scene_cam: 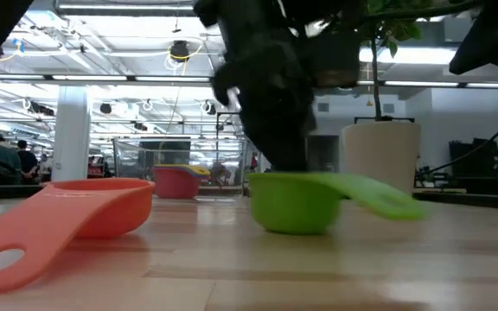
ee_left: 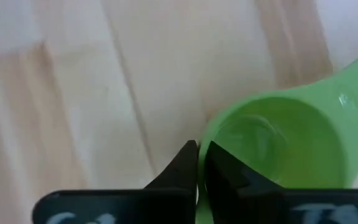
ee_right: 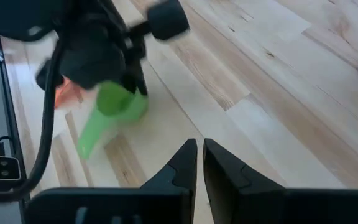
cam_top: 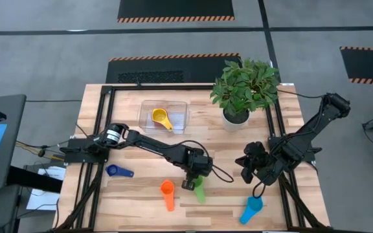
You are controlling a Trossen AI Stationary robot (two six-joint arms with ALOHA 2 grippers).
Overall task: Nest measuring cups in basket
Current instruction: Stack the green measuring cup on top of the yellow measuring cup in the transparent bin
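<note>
Pinched together on the rim of the green cup [ee_left: 278,149], the left gripper [ee_left: 199,163] has its two dark fingers closed with the cup's thin wall between them, while the right gripper [ee_right: 198,163] holds nothing, its fingers drawn nearly together with only a thin slit between them above bare wood. Going from big to small: the wooden table [cam_top: 141,197] carries a white pot with a leafy plant [cam_top: 245,87] at its far right; the left arm reaches from the left edge across to the front middle, and the right arm waits folded at the right side. At the far middle sits the clear basket [cam_top: 181,108], holding the yellow cup [cam_top: 160,118] nested in a red cup [scene_cam: 177,182]. Along the front, the dark blue cup [cam_top: 117,171] lies at the left, the orange cup [cam_top: 168,193] just left of the green cup, and the blue cup [cam_top: 252,208] lies near the front right. In the low view the green cup rests upright on the wood, handle toward the right, with the left gripper bearing down on its rim from above
</note>
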